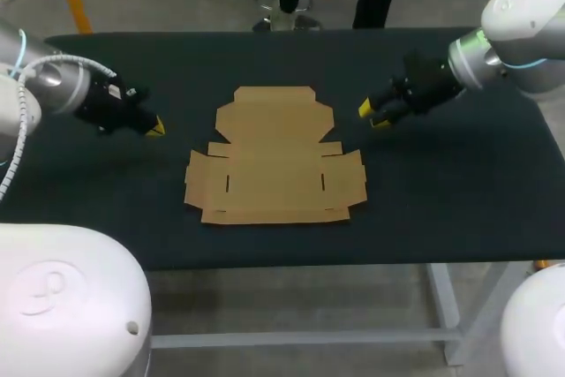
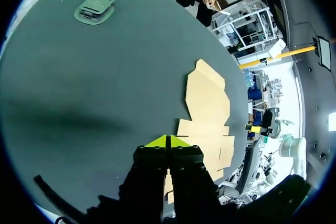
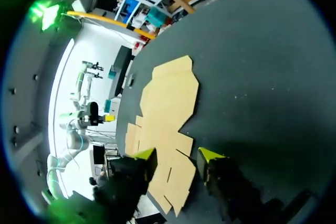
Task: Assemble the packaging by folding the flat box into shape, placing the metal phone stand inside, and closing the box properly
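A flat, unfolded brown cardboard box (image 1: 274,161) lies in the middle of the black table. My left gripper (image 1: 154,127) hovers left of it, its yellow tips pressed together with nothing between them (image 2: 168,140); the box (image 2: 207,103) lies ahead of and beside them. My right gripper (image 1: 371,114) hangs off the box's right upper flap, fingers apart with nothing held (image 3: 178,156); the box (image 3: 168,103) spreads out ahead of it. A grey-green metal phone stand (image 2: 94,8) lies flat on the table far ahead of the left gripper; the head view does not show it.
The black table top (image 1: 441,200) stretches wide on both sides of the box. Its front edge runs just below the box in the head view, with my white arm bases in front of it.
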Motion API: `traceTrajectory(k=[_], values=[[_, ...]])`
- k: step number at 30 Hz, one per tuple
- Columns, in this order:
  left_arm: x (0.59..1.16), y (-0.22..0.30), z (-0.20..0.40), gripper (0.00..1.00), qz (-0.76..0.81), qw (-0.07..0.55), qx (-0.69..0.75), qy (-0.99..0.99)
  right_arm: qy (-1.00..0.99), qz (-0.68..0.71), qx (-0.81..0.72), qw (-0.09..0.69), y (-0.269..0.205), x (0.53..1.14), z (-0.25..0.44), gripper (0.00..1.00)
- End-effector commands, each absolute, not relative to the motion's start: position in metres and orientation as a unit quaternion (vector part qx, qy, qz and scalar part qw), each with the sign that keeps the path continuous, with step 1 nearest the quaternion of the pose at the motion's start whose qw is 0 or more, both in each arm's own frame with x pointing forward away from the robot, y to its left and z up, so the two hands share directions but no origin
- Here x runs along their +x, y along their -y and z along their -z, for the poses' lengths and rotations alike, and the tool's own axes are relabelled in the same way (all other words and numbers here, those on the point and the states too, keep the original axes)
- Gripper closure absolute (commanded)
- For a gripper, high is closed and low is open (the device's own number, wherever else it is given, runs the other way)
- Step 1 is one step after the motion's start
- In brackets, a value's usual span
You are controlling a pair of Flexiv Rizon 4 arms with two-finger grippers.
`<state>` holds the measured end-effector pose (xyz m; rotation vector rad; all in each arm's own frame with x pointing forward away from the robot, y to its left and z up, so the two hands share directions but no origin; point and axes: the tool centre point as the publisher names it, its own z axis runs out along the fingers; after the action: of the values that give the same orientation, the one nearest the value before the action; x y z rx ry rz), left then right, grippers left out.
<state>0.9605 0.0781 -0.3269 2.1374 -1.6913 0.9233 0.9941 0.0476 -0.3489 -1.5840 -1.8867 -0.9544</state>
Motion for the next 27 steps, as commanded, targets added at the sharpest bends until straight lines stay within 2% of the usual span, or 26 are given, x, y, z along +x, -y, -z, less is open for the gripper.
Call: traceTrajectory(k=[1, 9, 23, 27], values=[[0.964, -0.076, 0.332, 1.00, -0.327, 0.140, 0.732, 0.580, 0.680, 0.351, -0.588, 0.261, -0.044, 0.995, 0.356, 1.00], [0.975, -0.063, 0.341, 1.00, -0.318, 0.171, 0.735, 0.574, 0.666, 0.350, -0.601, 0.269, -0.040, 0.992, 0.366, 1.00], [0.975, -0.063, 0.341, 1.00, -0.318, 0.171, 0.735, 0.574, 0.666, 0.350, -0.601, 0.269, -0.040, 0.992, 0.366, 1.00], [0.978, -0.055, 0.350, 1.00, -0.337, 0.150, 0.720, 0.588, 0.675, 0.358, -0.592, 0.257, -0.045, 0.994, 0.374, 1.00]])
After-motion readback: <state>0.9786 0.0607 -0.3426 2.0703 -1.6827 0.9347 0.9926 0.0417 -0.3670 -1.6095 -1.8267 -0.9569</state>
